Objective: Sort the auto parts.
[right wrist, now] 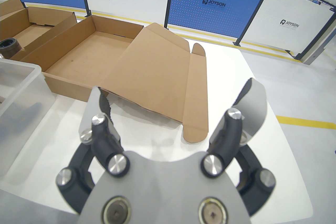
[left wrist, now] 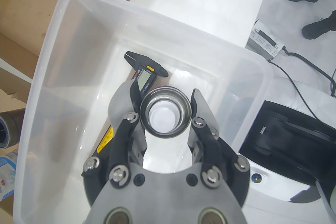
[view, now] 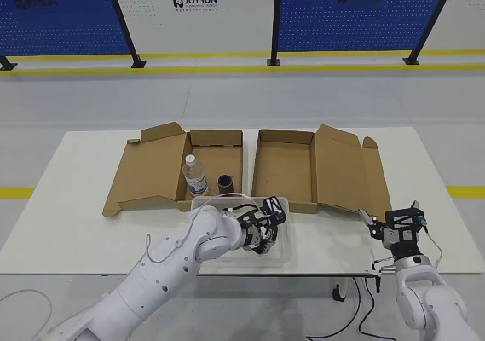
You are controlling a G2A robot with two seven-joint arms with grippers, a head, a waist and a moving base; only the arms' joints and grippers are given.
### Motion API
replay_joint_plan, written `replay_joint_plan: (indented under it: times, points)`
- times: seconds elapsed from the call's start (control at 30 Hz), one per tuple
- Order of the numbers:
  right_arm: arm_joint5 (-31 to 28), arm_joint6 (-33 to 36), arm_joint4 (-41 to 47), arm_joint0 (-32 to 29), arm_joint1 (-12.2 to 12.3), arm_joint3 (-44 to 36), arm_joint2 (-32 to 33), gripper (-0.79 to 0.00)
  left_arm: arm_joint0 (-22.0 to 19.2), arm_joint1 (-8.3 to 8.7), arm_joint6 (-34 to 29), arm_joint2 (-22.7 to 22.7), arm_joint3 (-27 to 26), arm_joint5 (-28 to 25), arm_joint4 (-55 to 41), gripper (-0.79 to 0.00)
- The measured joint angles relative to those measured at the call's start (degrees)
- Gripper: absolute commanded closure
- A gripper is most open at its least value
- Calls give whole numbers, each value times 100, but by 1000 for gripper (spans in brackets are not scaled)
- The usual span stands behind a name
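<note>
Auto parts: a metal sleeve (left wrist: 183,117) stands upright in the clear bin (left wrist: 183,25), open end facing the left wrist camera. The left tool (left wrist: 164,93) is clamped on it, one finger pad (left wrist: 135,96) against each side of its rim. Cannot tell if the sleeve rests on the bin floor or is lifted off it.

A black digital caliper (left wrist: 144,72) also lies in the bin, just beside the sleeve. Its display faces up and its body runs under the left finger.

Top view gives the layout. The bin (view: 216,201) sits at the near middle of the white counter (view: 80,222), with the left tool (view: 263,234) down inside it. Two open cardboard boxes sit behind the bin.
- The left box (view: 216,153) holds an upright water bottle (view: 194,176) and a dark cylinder part (view: 225,182) side by side.
- The right box (view: 283,170) has a bare floor, and its lid flap is spread flat to the right.

The right tool (view: 395,223) is at the near right corner of the counter, well apart from the bin.

Right wrist view: the right tool (right wrist: 174,93) is spread wide and holds nothing. It sits above the counter, facing the flap of the right box (right wrist: 86,57). The bin corner (right wrist: 18,83) and the dark cylinder part (right wrist: 8,47) are off to one side.
</note>
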Motion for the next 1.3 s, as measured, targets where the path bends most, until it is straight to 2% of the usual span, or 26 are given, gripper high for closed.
replay_joint_plan:
  times: [0.33, 0.6, 0.87, 1.07, 1.3]
  points:
    - [0, 0, 0, 0, 0, 0, 0, -785, 278, 170, -117, -489, -523, -181, -22, 0]
    - [0, 0, 0, 0, 0, 0, 0, -785, 553, 348, -254, -1108, -1352, -555, -522, 0]
    - [0, 0, 0, 0, 0, 0, 0, -785, 848, 530, -658, -1717, -2138, -819, -1086, 0]
    - [0, 0, 0, 0, 0, 0, 0, -785, 954, 610, -920, -1863, -2470, -903, -1370, 0]
    - [0, 0, 0, 0, 0, 0, 0, -785, 930, 654, -958, -1850, -2487, -911, -1461, 0]
